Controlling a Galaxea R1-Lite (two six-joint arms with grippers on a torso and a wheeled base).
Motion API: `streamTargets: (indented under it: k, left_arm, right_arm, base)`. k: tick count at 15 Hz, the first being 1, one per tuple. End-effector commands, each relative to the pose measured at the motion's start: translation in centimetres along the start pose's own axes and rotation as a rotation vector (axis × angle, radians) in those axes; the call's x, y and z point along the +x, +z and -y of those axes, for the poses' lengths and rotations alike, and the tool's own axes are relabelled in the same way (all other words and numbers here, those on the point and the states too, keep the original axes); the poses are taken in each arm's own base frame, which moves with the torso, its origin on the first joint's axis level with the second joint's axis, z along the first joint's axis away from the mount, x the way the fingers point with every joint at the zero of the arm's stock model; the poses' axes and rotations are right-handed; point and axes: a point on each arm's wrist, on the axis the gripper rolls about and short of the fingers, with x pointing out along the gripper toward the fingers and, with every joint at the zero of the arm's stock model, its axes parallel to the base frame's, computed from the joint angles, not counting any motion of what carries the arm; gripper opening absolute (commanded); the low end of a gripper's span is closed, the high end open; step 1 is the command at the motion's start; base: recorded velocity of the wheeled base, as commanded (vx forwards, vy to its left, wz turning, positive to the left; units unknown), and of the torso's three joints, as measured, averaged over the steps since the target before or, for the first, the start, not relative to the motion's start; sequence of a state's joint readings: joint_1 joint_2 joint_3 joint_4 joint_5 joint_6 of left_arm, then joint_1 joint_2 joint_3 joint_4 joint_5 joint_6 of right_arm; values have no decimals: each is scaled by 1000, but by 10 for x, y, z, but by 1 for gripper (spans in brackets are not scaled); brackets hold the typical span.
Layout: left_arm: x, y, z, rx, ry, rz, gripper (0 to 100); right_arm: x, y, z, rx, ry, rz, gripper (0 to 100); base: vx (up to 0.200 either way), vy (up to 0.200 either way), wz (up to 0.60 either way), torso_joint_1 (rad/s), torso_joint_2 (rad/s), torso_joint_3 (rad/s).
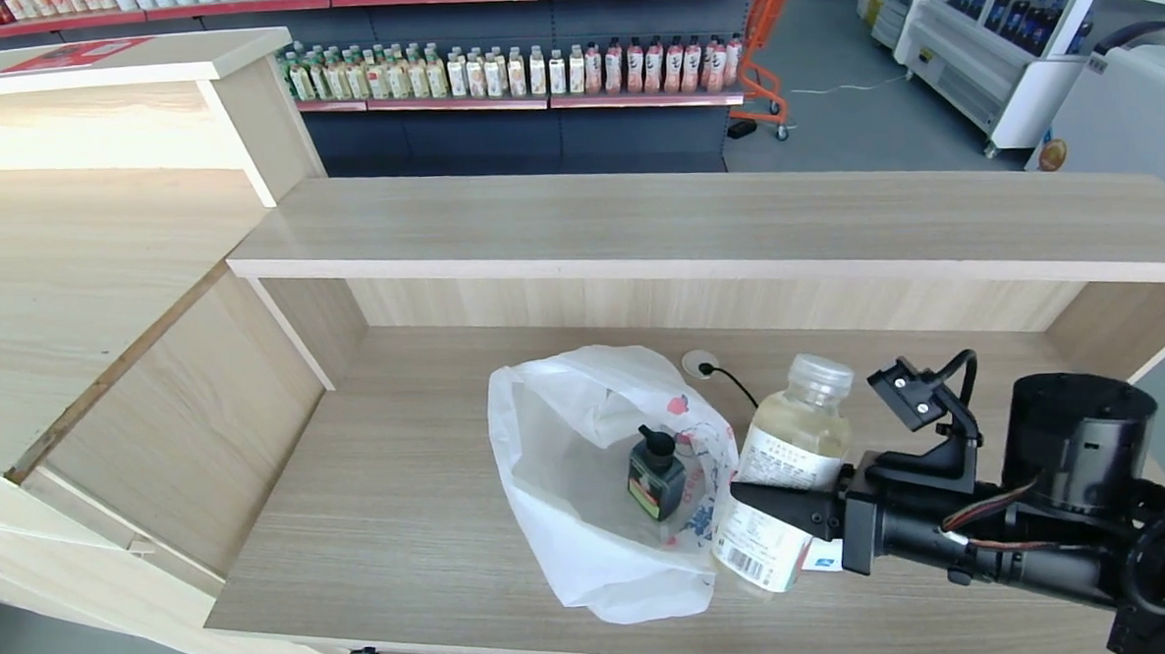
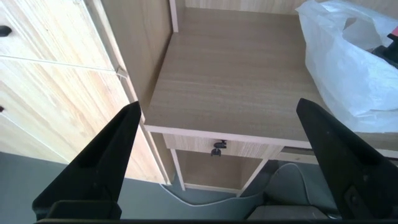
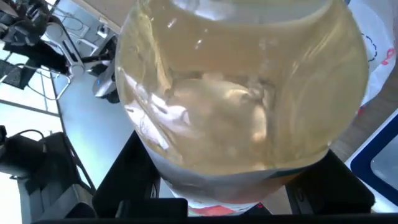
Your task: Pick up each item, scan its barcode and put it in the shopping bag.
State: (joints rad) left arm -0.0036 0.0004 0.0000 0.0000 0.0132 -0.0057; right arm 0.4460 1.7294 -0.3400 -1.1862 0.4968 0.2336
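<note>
Grips the bottle (image 1: 794, 446) in the right gripper (image 1: 759, 504), low and right of centre in the head view, jaws closed firmly on the white label band. Leans slightly, with the white cap toward the upper right, the barcode end toward the lower left, and the long axis close to upright. Cannot tell whether the base rests on the counter (image 1: 405, 531) or hangs just above it. Stands just beside the shopping bag (image 1: 569, 465), at its right-hand rim, with the open mouth lying to the bottle's left in frame. Already contains a small dark bottle (image 1: 657, 476). Holds the left gripper (image 2: 217, 106) with fingers spread wide and empty, off the counter's front left corner, well apart from both. Puts the right arm far nearer, so likely calls for a short carry leftward over the rim. Cannot tell whether scanning is done.
</note>
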Motion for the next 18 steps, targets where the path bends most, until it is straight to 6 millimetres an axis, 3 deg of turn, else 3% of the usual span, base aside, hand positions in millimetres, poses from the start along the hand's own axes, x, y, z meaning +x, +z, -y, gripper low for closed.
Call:
streamTargets:
  k: [1, 8, 18]
  left_arm:
    - [0, 0, 0, 0, 1, 0, 100]
    - [0, 0, 0, 0, 1, 0, 100]
    - [0, 0, 0, 0, 1, 0, 100]
  right_arm:
    - [13, -18, 10, -9, -16, -72, 0]
    - [40, -38, 16, -207, 31, -56, 0]
    - [68, -56, 39, -359, 26, 4, 0]
  base:
    - [0, 0, 0, 0, 0, 0]
    - [0, 0, 0, 0, 0, 0]
    - [0, 0, 0, 0, 0, 0]
